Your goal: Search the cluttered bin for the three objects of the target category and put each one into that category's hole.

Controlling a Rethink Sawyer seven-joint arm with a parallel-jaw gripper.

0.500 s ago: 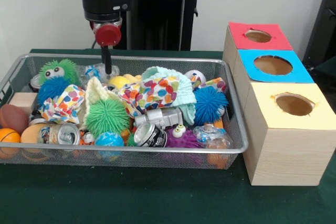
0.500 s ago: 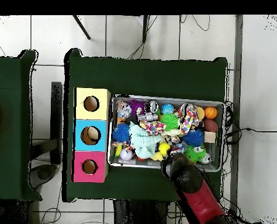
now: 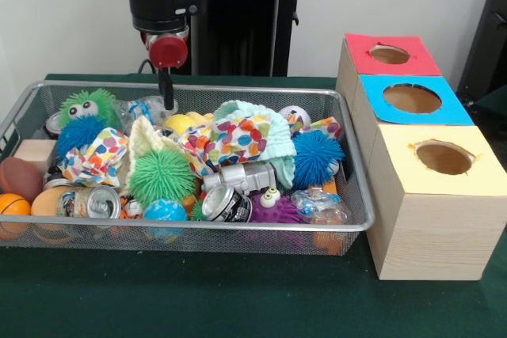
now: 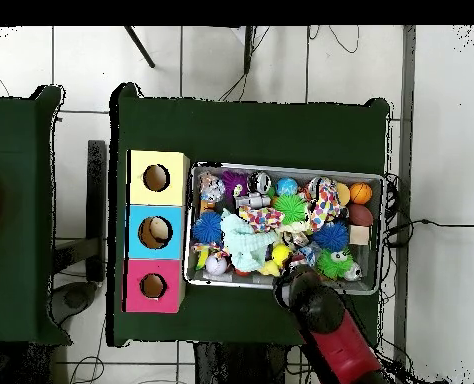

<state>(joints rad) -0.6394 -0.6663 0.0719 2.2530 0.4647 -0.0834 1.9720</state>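
Note:
The wire mesh bin (image 3: 198, 227) sits on the green table, full of mixed toys. It holds green spiky balls (image 3: 162, 176), blue spiky balls (image 3: 315, 156), crushed cans (image 3: 227, 203), patterned cloths (image 3: 230, 138), a mint cloth (image 3: 273, 144) and a purple eyed toy (image 3: 273, 210). My gripper (image 3: 166, 89) hangs over the bin's far rim at the left, just above the clutter, and holds nothing that I can see. In the overhead view the bin (image 4: 281, 167) lies right of the boxes. There the arm's head covers my gripper (image 4: 285, 289) at the bin's lower rim.
Three wooden boxes with holes stand in a row right of the bin: red top (image 3: 420, 61), blue top (image 3: 451, 108), yellow top (image 3: 483, 176). A brown football (image 3: 20, 178), an orange ball (image 3: 12, 205) and a wooden block (image 3: 36, 152) lie at the bin's left end.

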